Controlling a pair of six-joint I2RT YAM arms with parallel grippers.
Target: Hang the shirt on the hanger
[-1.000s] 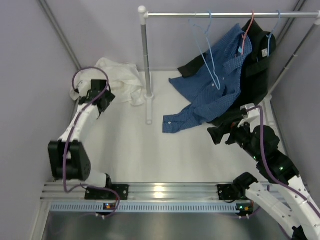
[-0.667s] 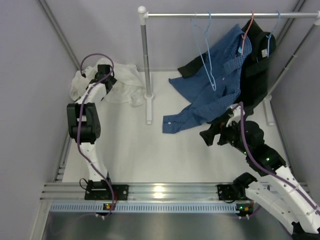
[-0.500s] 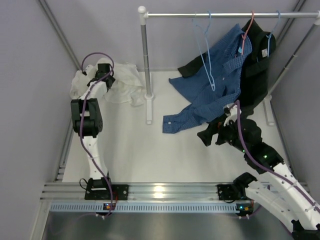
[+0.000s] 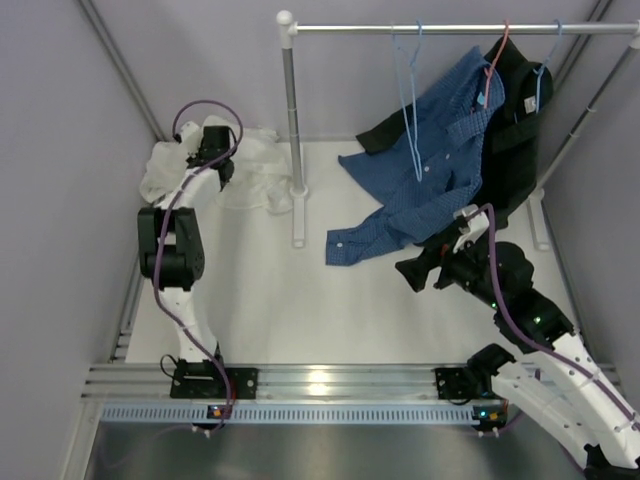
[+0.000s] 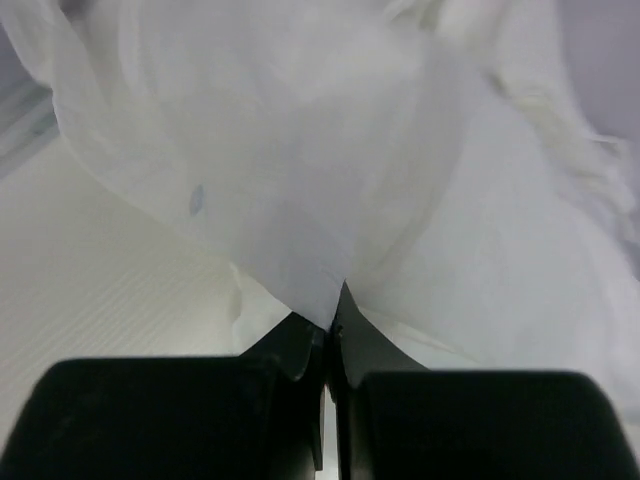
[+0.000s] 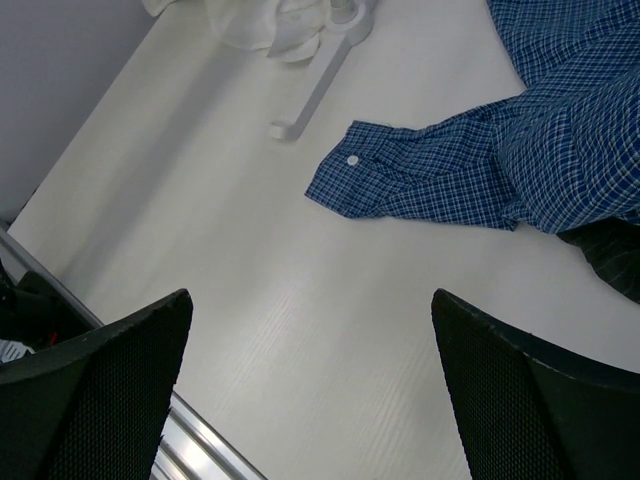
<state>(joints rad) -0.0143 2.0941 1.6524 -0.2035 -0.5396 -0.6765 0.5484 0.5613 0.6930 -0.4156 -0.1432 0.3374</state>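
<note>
The white shirt (image 4: 258, 160) lies crumpled at the back left of the table, beside the rack's pole. My left gripper (image 4: 222, 168) is on it and shut on a fold of its cloth. In the left wrist view the black fingertips (image 5: 300, 335) meet on a point of the shirt (image 5: 340, 160), which fills the view above them. The light-blue wire hanger (image 4: 408, 95) hangs bare from the rail, in front of the blue shirt. My right gripper (image 4: 415, 272) hovers open over the table at the right, its fingers (image 6: 110, 370) wide apart with nothing between them.
A blue patterned shirt (image 4: 430, 170) on a red hanger (image 4: 495, 60) trails its sleeve cuff (image 6: 400, 175) onto the table. A black garment (image 4: 512, 130) hangs behind it. The rack's pole (image 4: 292, 110) and foot (image 6: 310, 95) stand between the two shirts. Grey walls close both sides.
My left arm reached farther back onto the white shirt and its gripper went from open to shut on the cloth. The right arm drifted slightly left, still open.
</note>
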